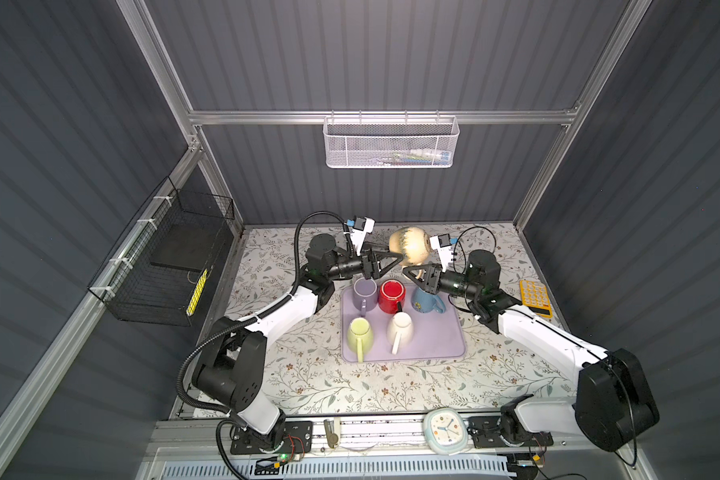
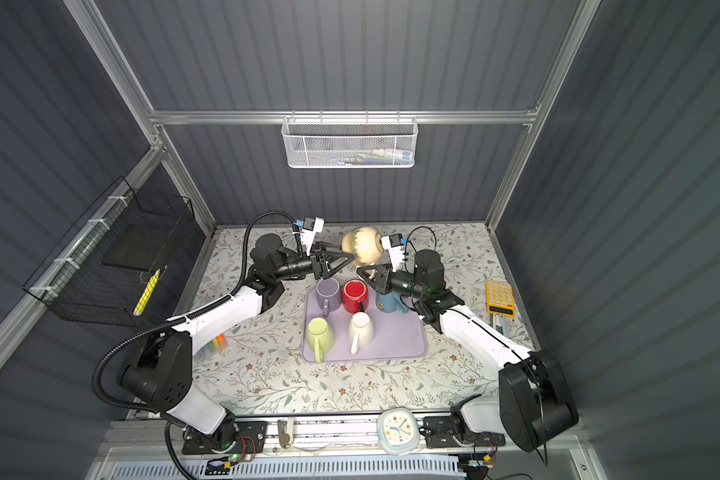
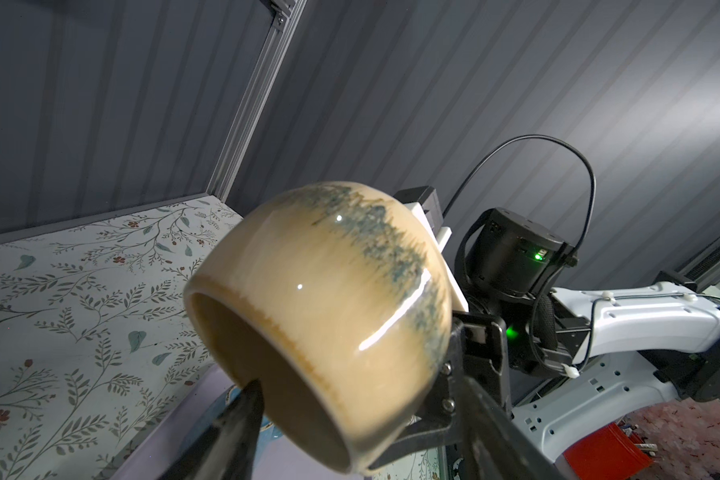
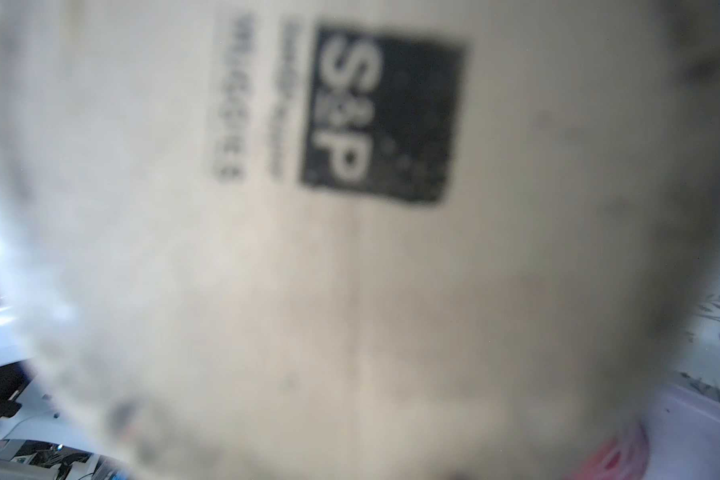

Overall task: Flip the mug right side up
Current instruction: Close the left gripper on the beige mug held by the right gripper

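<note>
Half of the turn, as I judge it, is looking done: the beige mug [image 1: 410,247] is hanging in the air on its side above the far edge of the purple mat [image 1: 441,345]. Its stamped base is facing the right arm's wrist camera, and its mouth is facing the left arm and tipping slightly downward. The right gripper [image 1: 417,275] is clenching what looks like the mug's handle and seems to be carrying it alone. The left gripper [image 1: 396,259] is sitting released at the mouth end, jaws wide, with one of its fingers [image 3: 233,419] crossing the rim in the left wrist view; nothing is showing it clamped. What is remaining is rolling the mouth upward and setting the mug down on its base. Room is running tight here: the back wall [image 1: 371,187] is standing close behind, and the lilac mug [image 1: 364,291], red mug [image 1: 391,296] and blue mug [image 1: 425,303] are crowding the mat just beneath both grippers. The near right part of the mat is lying bare, and the desk [image 1: 329,386] in front is offering more open ground, well apart from the calculator [image 1: 535,297] at its right edge.
</note>
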You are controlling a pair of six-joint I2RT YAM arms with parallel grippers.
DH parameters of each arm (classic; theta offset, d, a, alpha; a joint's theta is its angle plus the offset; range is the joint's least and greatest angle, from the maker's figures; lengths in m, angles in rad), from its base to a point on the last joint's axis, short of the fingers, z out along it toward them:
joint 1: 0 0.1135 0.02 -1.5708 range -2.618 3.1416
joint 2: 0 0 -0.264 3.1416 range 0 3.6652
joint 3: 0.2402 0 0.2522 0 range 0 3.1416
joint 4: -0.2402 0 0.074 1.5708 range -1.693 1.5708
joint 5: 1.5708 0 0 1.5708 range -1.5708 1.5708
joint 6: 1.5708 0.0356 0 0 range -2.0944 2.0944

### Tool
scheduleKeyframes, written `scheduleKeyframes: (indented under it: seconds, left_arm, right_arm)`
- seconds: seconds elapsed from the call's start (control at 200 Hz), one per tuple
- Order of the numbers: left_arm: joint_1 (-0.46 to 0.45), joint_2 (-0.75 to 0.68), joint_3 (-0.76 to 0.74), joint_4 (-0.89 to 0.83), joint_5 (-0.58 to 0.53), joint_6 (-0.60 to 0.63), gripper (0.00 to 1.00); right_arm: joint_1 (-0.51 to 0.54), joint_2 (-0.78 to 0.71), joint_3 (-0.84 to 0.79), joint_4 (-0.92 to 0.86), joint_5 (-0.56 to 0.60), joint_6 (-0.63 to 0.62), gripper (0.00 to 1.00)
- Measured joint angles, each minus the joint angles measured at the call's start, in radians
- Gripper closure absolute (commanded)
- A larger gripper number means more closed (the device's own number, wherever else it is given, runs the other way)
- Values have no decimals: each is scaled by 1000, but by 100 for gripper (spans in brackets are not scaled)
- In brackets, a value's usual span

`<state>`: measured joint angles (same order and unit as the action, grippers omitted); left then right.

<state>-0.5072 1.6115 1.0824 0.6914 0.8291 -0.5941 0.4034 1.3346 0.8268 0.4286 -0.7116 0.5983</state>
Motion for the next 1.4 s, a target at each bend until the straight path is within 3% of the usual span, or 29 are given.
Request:
scheduleKeyframes:
  seconds: [0.36,0.605,1.011,1.401]
  left_arm:
    - [-3,30,0,130,29,-100,32]
    - [-4,43,1,197,47,-159,48]
    - [-5,71,12,296,66,-235,60]
    - [5,90,21,395,103,-288,76]
  right_arm:
    - [5,46,0,71,-8,31,100]
    - [13,61,0,111,-14,49,100]
    - [19,62,0,168,-24,71,97]
    - [16,86,0,253,-83,139,86]
